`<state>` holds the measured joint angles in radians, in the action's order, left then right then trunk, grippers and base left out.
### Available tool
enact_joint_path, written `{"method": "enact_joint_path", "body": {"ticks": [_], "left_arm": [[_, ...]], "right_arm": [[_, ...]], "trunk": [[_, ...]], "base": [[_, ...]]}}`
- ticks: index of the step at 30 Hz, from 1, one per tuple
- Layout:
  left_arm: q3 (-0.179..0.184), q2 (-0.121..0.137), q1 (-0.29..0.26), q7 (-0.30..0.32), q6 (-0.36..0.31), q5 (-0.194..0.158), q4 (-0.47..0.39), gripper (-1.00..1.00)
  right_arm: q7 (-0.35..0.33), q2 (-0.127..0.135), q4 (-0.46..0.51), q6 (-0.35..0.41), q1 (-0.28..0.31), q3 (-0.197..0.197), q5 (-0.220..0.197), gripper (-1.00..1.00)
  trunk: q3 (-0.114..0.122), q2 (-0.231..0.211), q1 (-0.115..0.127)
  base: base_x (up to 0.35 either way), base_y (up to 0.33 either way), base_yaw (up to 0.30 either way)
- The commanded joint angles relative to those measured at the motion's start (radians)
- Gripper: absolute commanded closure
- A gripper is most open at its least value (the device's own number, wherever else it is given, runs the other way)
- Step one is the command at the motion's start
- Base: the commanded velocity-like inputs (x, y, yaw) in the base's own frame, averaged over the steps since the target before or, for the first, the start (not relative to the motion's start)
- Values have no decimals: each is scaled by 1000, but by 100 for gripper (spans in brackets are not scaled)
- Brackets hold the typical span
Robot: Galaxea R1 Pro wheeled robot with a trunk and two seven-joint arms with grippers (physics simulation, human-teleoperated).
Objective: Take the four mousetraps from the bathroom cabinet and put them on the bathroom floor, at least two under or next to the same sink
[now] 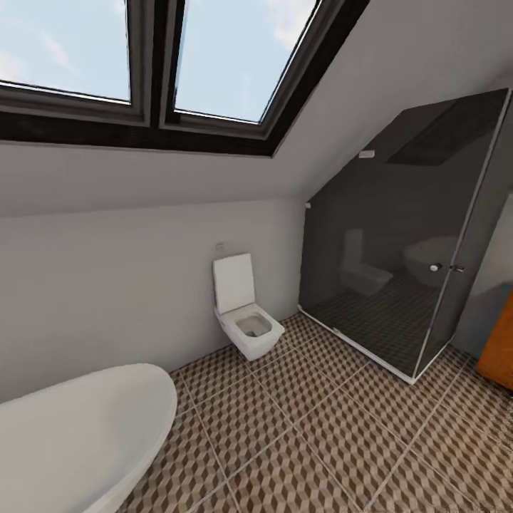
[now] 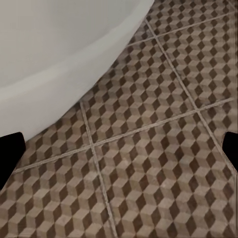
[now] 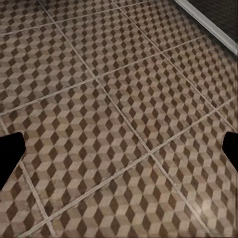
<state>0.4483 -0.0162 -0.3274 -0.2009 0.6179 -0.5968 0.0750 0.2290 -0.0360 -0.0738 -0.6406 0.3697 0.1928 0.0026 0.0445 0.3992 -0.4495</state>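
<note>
The bathroom floor (image 1: 320, 442) of cube-patterned tiles spreads ahead of me. At the far right edge of the head view, a sliver of the orange-brown cabinet (image 1: 499, 349) shows. The mousetraps and the bathroom sink are out of view. My left gripper (image 2: 119, 153) hangs open above the floor (image 2: 148, 163), close to the white bathtub, with nothing between its dark fingertips (image 2: 10, 153). My right gripper (image 3: 119, 153) is open too, over bare tiles (image 3: 114, 124), and holds nothing.
A white oval bathtub (image 1: 71, 434) fills the near left. A white toilet (image 1: 246, 324) stands against the back wall. A dark glass shower enclosure (image 1: 399, 249) takes the right corner, its pale base rim (image 3: 208, 22) on the floor. Skylight windows slope overhead.
</note>
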Motion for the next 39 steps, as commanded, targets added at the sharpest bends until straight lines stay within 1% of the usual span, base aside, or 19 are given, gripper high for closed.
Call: {"method": "enact_joint_path", "body": {"ticks": [1, 39], "left_arm": [[6, -1, -1, -8, 3, 5, 3, -100], [6, -1, -1, -8, 3, 5, 3, -100]], "right_arm": [[7, -1, -4, -4, 2, 8, 0, -100], [7, -1, -4, -4, 2, 8, 0, -100]], "trunk": [[0, 1, 0], [20, 1, 0]], "base": [[0, 0, -275], [0, 0, -275]]}}
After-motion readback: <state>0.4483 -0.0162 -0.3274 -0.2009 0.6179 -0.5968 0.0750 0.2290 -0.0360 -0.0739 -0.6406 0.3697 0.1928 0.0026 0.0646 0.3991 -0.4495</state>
